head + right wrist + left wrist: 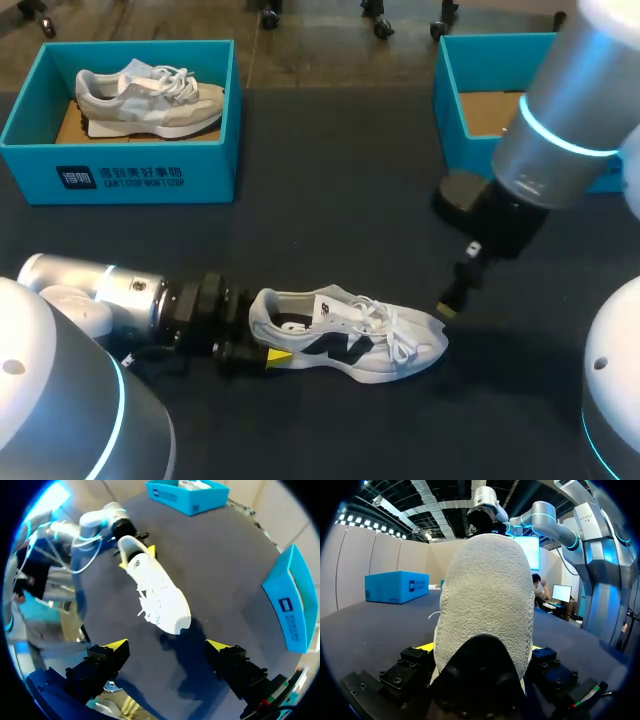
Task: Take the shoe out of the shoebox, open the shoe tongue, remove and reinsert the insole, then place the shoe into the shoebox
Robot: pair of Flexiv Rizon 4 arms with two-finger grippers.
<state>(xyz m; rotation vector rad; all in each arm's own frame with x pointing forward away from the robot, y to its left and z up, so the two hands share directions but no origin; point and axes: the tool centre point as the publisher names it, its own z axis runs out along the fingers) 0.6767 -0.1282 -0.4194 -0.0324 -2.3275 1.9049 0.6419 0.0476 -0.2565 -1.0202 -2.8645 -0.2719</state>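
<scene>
Head view: left box (120,165) holds grey shoe (150,100); left fingers (278,356) clamp white shoe (350,335); right fingers (116,645) spread.

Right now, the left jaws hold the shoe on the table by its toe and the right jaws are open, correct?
No: the left jaws hold that shoe by its heel, not its toe, as the head view shows. The right jaws are open.

shoe (350,335): white, black-accented, upright on table (330,200) | shoebox (452,110): teal, open, far right
</scene>
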